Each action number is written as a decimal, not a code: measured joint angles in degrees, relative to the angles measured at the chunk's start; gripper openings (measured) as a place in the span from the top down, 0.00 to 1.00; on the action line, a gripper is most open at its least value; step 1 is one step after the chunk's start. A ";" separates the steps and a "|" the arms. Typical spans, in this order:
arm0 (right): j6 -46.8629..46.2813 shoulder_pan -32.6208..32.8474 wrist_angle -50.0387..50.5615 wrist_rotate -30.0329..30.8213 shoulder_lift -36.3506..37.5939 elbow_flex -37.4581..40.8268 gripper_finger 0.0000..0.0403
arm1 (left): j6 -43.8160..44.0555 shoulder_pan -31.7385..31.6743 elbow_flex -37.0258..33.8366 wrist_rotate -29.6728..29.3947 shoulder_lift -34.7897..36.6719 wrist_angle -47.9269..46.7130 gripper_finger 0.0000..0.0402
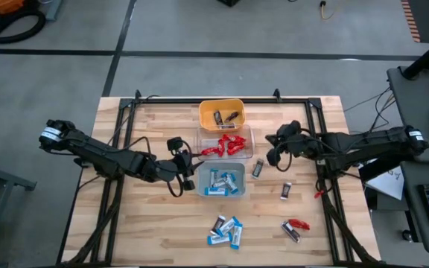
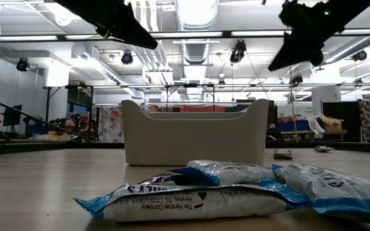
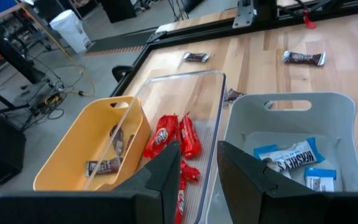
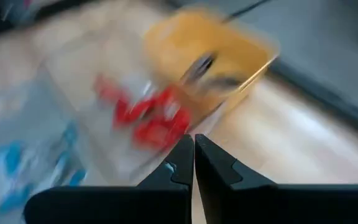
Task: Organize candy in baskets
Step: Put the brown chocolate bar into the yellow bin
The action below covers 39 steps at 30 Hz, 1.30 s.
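Right claw [image 1: 277,143] empty, fingers pressed together, just right of the clear basket [image 1: 246,132]. Nearest loose dark candy [image 1: 258,169] lies below it on the tabletop [image 1: 155,231], long axis near-vertical. Left claw [image 1: 187,158] parted, empty, left of the grey basket [image 1: 242,181].

Lighting: even and bright, supplied from overhead; ceiling strip lights [image 2: 194,13] are seen glaring in the low view. Shadows: soft and faint beneath both arms on the wooden table [image 1: 147,223]. Silhouetting: the arms are rendered near-black against the lit ceiling in the low view. Focus: blue-and-white candy wrappers [image 2: 191,196] nearest the low camera are slightly soft. Blur: heavy motion smear across the right wrist view; the yellow-orange basket [image 4: 229,46] and red candies [image 4: 148,118] beyond the right gripper [image 4: 193,163] are streaked, while its fingers are sharp. Left wrist view: crisp throughout.
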State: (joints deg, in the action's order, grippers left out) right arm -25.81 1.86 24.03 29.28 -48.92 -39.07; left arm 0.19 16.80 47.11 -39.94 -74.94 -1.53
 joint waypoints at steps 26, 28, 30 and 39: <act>-0.30 2.89 -38.18 -11.15 -15.57 25.20 0.98 | 1.84 0.00 0.00 0.04 0.00 -0.87 0.77; 0.44 2.89 -42.59 -11.15 -17.77 26.43 0.98 | 1.86 -0.01 0.00 0.04 0.00 -0.89 0.77; 0.99 2.89 -45.79 -11.15 -20.24 27.31 0.98 | 1.84 0.00 0.00 0.04 0.00 -0.88 0.77; -0.61 3.30 -48.38 -10.67 -28.32 25.96 0.98 | 1.98 -0.02 0.00 0.04 0.00 -0.94 0.77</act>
State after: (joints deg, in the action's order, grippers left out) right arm -26.42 5.16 -24.35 18.61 -77.24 -13.11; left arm 2.17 16.78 47.11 -39.90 -74.93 -2.46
